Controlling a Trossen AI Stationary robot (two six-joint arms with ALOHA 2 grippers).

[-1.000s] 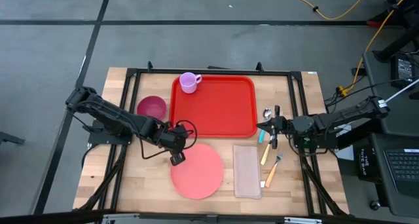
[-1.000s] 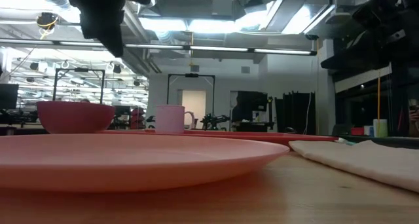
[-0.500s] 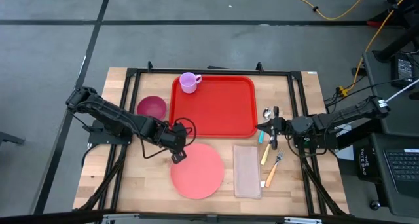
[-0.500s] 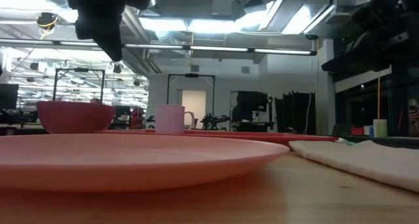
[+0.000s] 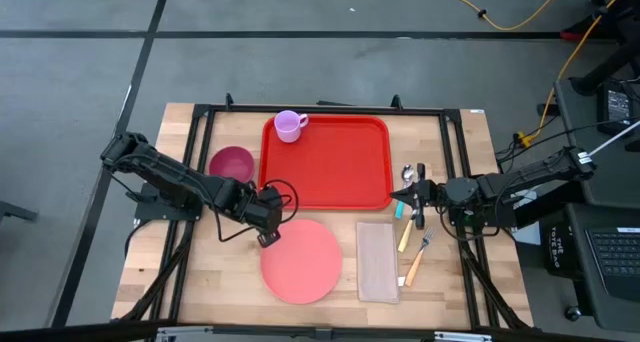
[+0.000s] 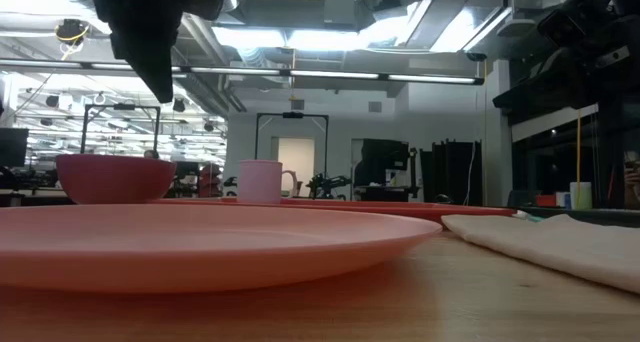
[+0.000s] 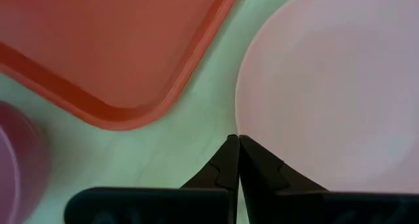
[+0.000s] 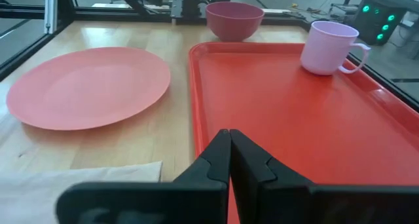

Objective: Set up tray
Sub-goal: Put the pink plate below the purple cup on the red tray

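I'm looking down on the table [image 5: 190,282] and the tray [image 5: 325,162] is lying flat at the far middle of it, with a pale pink mug [image 5: 290,125] standing inside its far left corner. I'm holding the left gripper [image 5: 267,238] just off the tray's near left corner, right at the edge of the salmon plate [image 5: 302,260]; its fingers are pressed together and gripping nothing, the tips pointing at the plate's rim in the left wrist view [image 7: 234,140]. A dark pink bowl [image 5: 231,164] is sitting on the wood just left of the tray. I'm keeping the right gripper [image 5: 402,193] at the tray's right edge, near its near right corner, fingers also closed tight with nothing between them. Beside it the cutlery is lying on the table: a spoon [image 5: 408,171] by the tray's right side, a fork [image 5: 416,259] nearer me. The beige napkin [image 5: 377,261] is lying flat between plate and fork.
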